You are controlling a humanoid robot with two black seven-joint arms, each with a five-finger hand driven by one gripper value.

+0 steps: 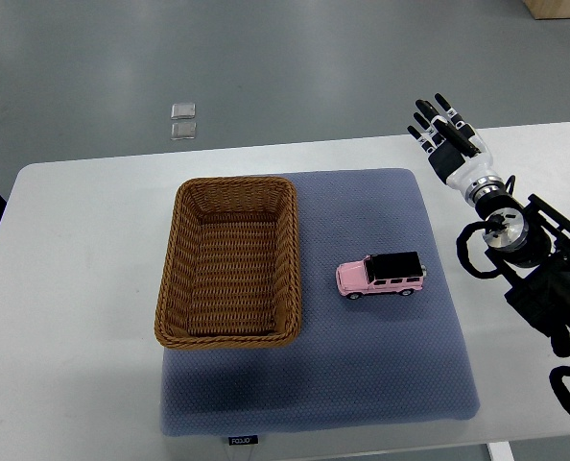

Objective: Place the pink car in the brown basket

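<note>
One pink car [382,276] lies lengthwise left-right, nose leftward toward the brown basket [228,261]; right hand [445,135] spread, empty.

Pink car [382,276] on blue mat [381,384] beside brown basket [228,261] (right hand [445,134] open, well apart)

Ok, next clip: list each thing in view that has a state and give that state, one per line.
pink car: upright on its wheels on the blue mat, right of the basket, not held.
brown basket: upright on the mat, empty.
blue mat: flat on the white table.
right robot hand: open, fingers extended, holding nothing, at the table's far right edge, apart from the car.
left robot hand: not in view.
</note>
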